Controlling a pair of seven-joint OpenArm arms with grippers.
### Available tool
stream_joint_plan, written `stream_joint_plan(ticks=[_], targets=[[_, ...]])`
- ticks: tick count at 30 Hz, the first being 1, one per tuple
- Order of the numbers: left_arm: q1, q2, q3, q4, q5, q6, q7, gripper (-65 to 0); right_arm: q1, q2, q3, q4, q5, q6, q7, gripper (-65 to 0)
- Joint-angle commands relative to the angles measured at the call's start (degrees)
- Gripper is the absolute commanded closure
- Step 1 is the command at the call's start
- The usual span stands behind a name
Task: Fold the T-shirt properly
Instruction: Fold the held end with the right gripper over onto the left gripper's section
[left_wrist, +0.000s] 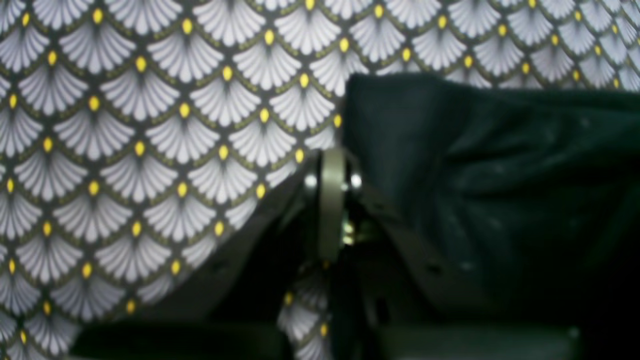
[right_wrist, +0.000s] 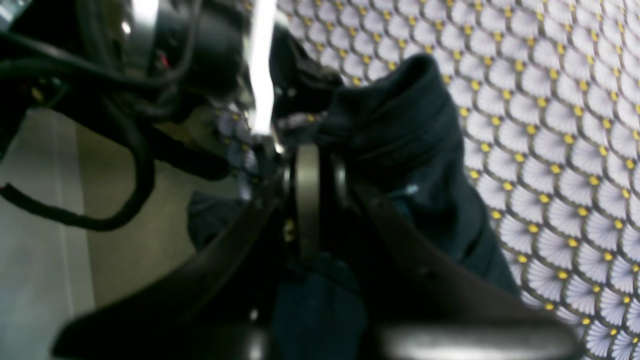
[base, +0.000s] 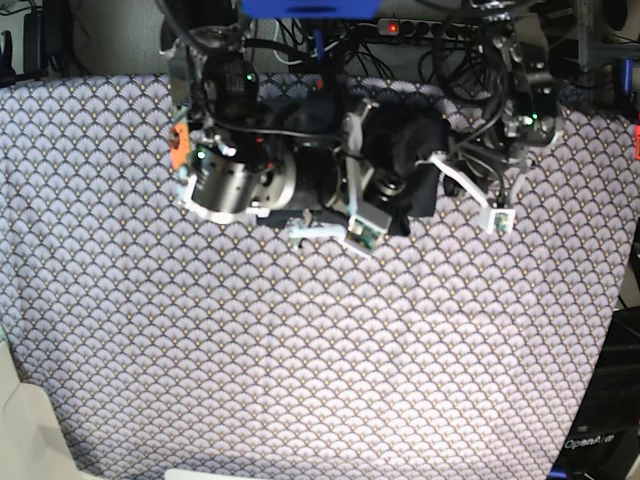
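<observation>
From above, the whole surface (base: 300, 380) shows, covered by one cloth with a shell pattern (base: 320, 350), and both arms crowd together at its far edge, near the middle. The black T-shirt (base: 400, 150) is there too, bunched into a dark lump between the two arms, but from above it is mostly hidden by the arms and you cannot see how it is held. The close views show that better. In the left wrist view, the T-shirt (left_wrist: 475, 175) is a big dark sheet with soft folds and a straight top edge, and it fills the right half of the picture, with the shell cloth (left_wrist: 150, 150) behind it. The left pincer (left_wrist: 332, 200) is pressed together, and the dark cloth sits right against it, so it seems to be pinching the T-shirt, though the picture is blurry. In the right wrist view, the T-shirt (right_wrist: 400, 130) stands up in a rumpled hump with more of it hanging below, and the right pincer (right_wrist: 307, 200) is pressed together on it too. This view also shows black cables (right_wrist: 100, 150) and a pale floor (right_wrist: 40, 250) past the edge of the surface. There is one T-shirt, two arms, two pincers and one patterned cloth.
</observation>
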Motion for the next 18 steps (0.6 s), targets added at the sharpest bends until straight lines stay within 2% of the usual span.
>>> stream_joint_plan(ticks=[1,9,18], targets=[[0.5,-0.4,-0.2,1.3,-0.2,-0.2,-0.7,0.0,0.9,-0.6,-0.3,0.7,1.3,0.0,1.3,0.0],[3.1,-0.3,-7.6,1.3,-0.4,-0.3,-1.2,0.0,2.1,-0.6,-1.1,-0.9,1.2,0.0,1.9,0.0],[3.6,-0.6,-7.5,0.8,-0.4,-0.3,-1.2,0.0,4.7,-0.6,-5.9,-1.3,1.2,0.0,2.2,0.0]])
